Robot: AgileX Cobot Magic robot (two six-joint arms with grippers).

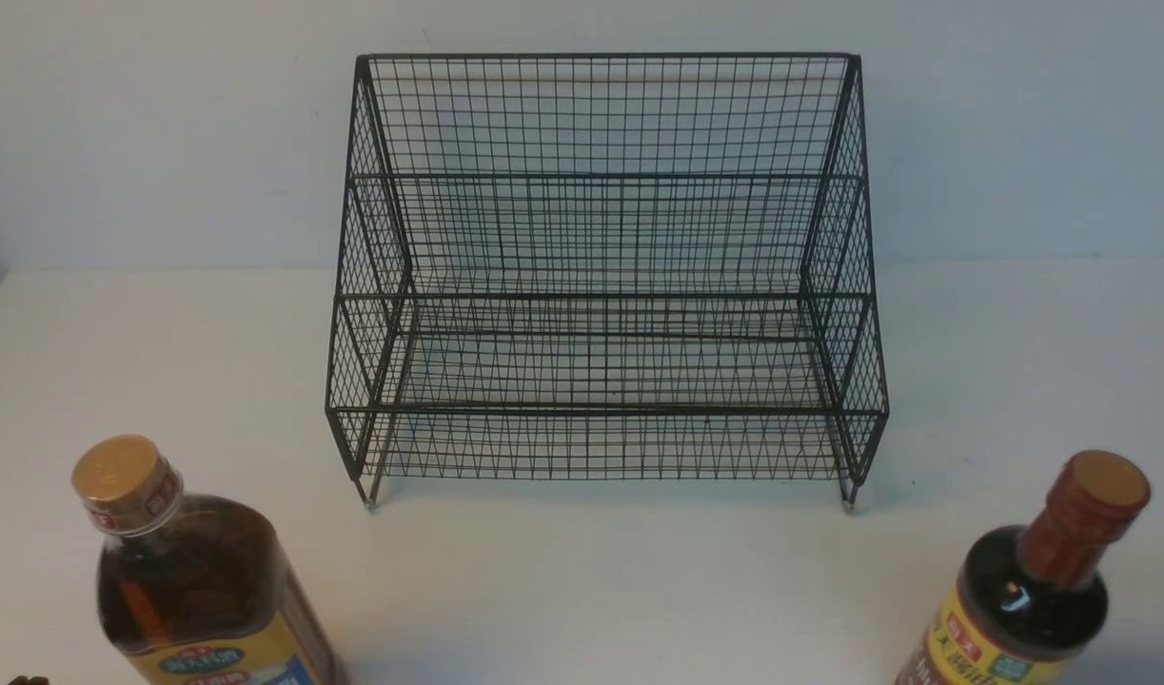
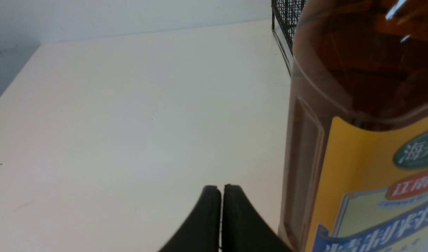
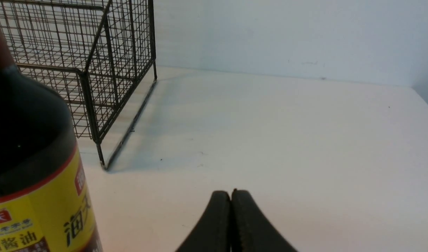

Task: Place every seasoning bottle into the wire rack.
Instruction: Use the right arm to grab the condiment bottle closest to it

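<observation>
Support surface is a white matte table [image 1: 582, 590] that meets a pale wall at its far edge and shows a few faint specks and scuffs. A black wire rack [image 1: 601, 285] with two stepped tiers stands on small feet at the middle of the table, set toward the wall. Two bottles stand upright directly on the near part of the table, outside the rack and apart from its front corners: an amber bottle [image 1: 191, 580] with a gold cap on the left and a dark bottle [image 1: 1029, 590] with a reddish-brown cap on the right.

Open table [image 1: 582, 580] — rack [image 1: 601, 285] behind
</observation>
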